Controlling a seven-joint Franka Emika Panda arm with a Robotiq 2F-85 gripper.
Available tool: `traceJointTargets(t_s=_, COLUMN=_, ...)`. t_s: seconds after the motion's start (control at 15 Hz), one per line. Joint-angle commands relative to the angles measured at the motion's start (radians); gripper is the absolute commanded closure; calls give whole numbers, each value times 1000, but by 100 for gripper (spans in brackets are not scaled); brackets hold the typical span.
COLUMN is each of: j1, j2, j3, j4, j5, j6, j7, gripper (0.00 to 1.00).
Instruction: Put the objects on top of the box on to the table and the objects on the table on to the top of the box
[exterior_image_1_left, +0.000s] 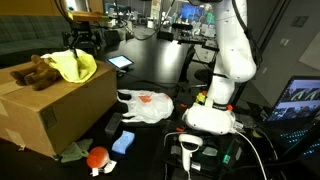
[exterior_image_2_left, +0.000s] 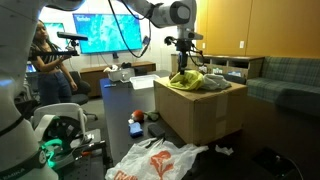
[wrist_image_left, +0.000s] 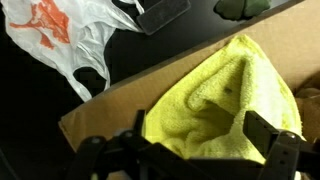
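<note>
Wrist view first: black two-fingered claw spread wide, pinching nothing, poised just above crumpled yellow terry cloth lying on top of large brown cardboard box, close to its edge. Fingers either side of the cloth's raised fold; contact unclear, probably none.

Seen in an exterior view: same cloth beside brown plush toy on the box top, claw over the cloth rather than the toy. Down on wide black table: white plastic bag with orange print, plus small red-orange item and blue item near the box's foot, too small to name.

Judged step: clearing the box top, cloth first; nothing swapped yet.

Likely needed next: drop straight onto the fold, close on a thick bunch of fabric, lift clear of the cardboard rim, carry toward bare table. Possible trouble: thin pinch slipping free, or dragging the toy along
</note>
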Motion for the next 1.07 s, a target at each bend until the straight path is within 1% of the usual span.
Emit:
traceJointTargets(t_s=0.0, j1=36, j2=83, j3=1, j4=122, j5=-4, j6=1, j7=-58, gripper=0)
traceJointTargets(t_s=0.2, j1=48, j2=100, j3=-1, j4=125, j5=-39, j6=9, j7=-208, gripper=0)
traceJointTargets(t_s=0.33, j1=49, j2=105, j3=-9, j4=112, j5=-57, j6=28, j7=-275, gripper=0)
traceJointTargets(t_s=0.47, j1=36, j2=118, j3=-20, j4=97, j5=-79, j6=64, j7=-345, gripper=0)
traceJointTargets(t_s=0.8, j1=-12, j2=167, j3=-39, j4=78, j5=-68, j6=234, j7=-448, gripper=0)
traceJointTargets(t_s=0.93, j1=-36, j2=183, j3=-37, j4=74, j5=-60, j6=268, j7=-493, gripper=0)
traceJointTargets(t_s=1.0, j1=-45, j2=189, j3=-37, j4=76, j5=-58, j6=277, j7=-512, gripper=2)
